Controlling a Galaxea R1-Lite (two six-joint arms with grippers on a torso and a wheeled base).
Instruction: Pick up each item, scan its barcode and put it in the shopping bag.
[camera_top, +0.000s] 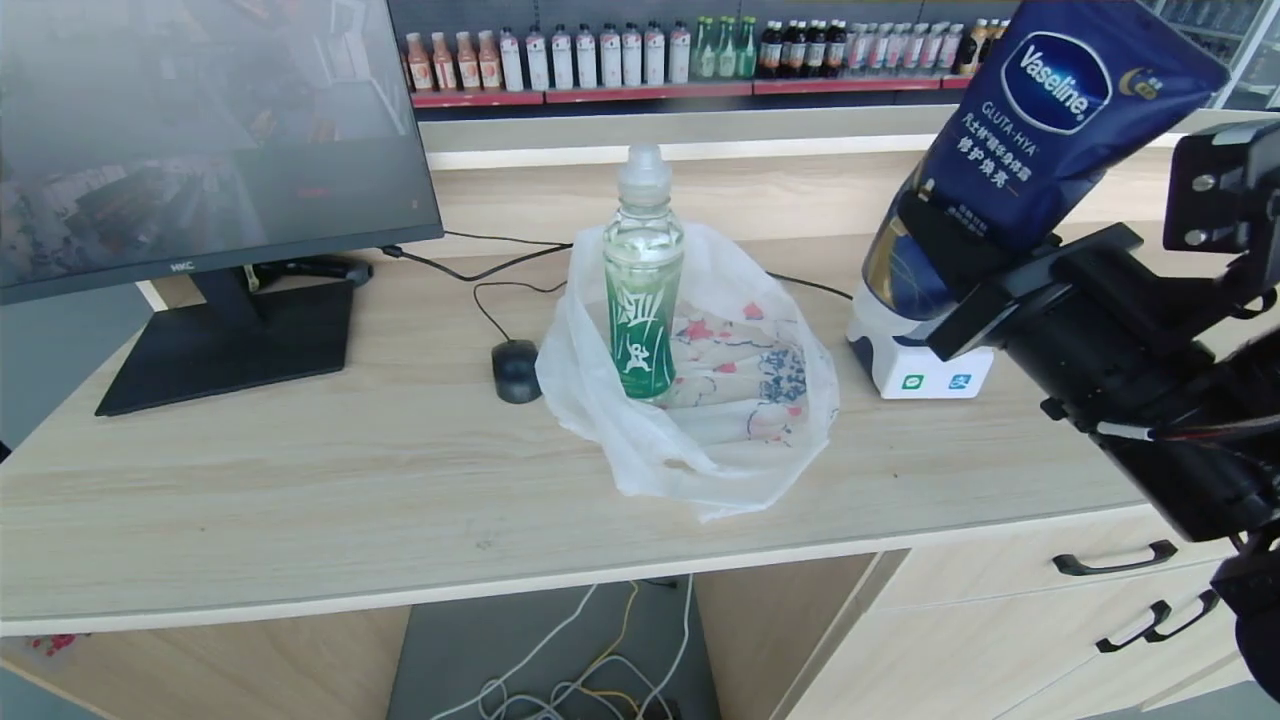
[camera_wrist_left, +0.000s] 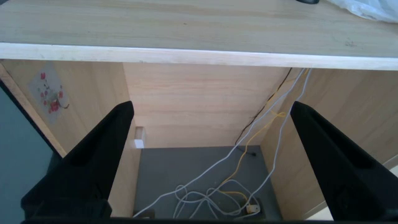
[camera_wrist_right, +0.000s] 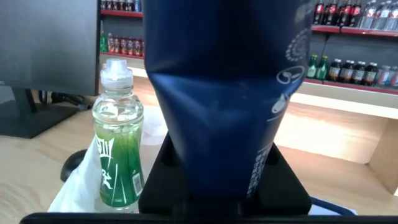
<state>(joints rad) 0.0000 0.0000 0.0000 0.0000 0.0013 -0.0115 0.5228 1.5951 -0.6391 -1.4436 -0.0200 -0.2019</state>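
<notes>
Right gripper clamped on blue tube, just above white scanner at counter's right, 1 green bottle upright in bag mid-counter, left gripper spread wide below counter edge

Before you, desk: monitor at your left rear; mouse right of its stand, just beside the bag. Bag at centre, bottle upright in it. Scanner right of the bag, apart from it. Tube held in your right gripper, above the scanner. Left gripper below the desk's front edge, facing the kneehole; cables on the floor inside. Drawers under the desk at right. Shelf of bottles behind.
</notes>
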